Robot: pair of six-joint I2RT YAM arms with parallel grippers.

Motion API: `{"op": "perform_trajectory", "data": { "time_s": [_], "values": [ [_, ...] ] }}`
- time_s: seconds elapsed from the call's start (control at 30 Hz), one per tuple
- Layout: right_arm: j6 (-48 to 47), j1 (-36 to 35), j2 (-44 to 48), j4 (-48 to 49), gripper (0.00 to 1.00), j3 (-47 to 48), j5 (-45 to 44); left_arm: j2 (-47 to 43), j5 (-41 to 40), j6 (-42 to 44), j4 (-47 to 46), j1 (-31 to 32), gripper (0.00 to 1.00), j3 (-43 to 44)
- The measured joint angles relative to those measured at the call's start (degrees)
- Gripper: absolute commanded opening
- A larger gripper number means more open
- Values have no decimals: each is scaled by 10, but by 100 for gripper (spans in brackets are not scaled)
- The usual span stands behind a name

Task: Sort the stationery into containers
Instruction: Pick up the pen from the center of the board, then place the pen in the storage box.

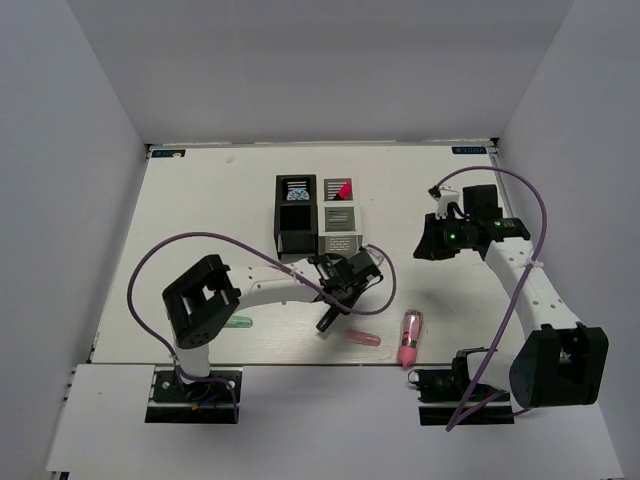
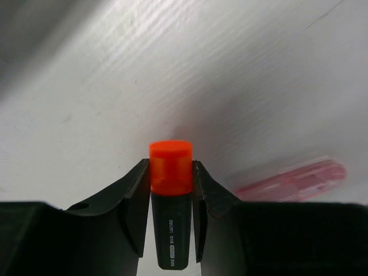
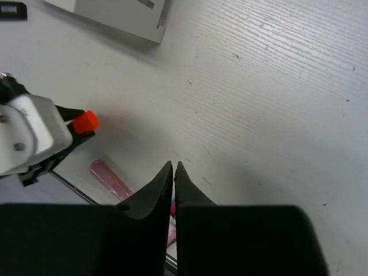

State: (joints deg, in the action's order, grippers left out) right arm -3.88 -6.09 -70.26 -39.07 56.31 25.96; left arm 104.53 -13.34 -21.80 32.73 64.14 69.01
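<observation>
Top external view, nearest the arm bases: a fat pink-clear tube [image 1: 409, 338] lying on the table [image 1: 200, 220], right of centre. Just left of it and apart from it, a pink capsule piece [image 1: 363, 338]. Well off to the left, beside the left arm, a pale green capsule piece [image 1: 238, 322].

Just beyond the pink piece, the left end effector [image 2: 170, 164], clenched on a black highlighter with an orange cap [image 2: 170, 190]. Fingers on either side of the barrel, cap poking out past the tips. Lifted off the table or touching it: cannot tell.

Farther back on the right, the right end effector [image 3: 173, 167], fingers pressed almost together with nothing between them, over bare table.

Farthest, the two adjoining boxes: black box [image 1: 278, 215] on the left, white-grey box [image 1: 358, 225] touching it on the right. In the black box's far compartment, the blue-white tape roll [image 1: 297, 190]. In the white-grey box's far compartment, a pink-capped highlighter [image 1: 343, 189].
</observation>
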Motion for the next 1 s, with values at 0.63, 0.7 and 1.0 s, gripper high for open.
{"op": "perform_trajectory", "data": {
  "time_s": [0.63, 0.7, 1.0],
  "values": [
    [-28, 1, 11, 4, 73, -34, 45, -111, 20, 115, -322, -208, 1, 118],
    [-33, 1, 11, 4, 73, -38, 51, -66, 23, 125, -355, -222, 1, 135],
    [-54, 1, 31, 18, 74, -56, 77, 44, 39, 143, -447, -261, 1, 160]
  ]
}}
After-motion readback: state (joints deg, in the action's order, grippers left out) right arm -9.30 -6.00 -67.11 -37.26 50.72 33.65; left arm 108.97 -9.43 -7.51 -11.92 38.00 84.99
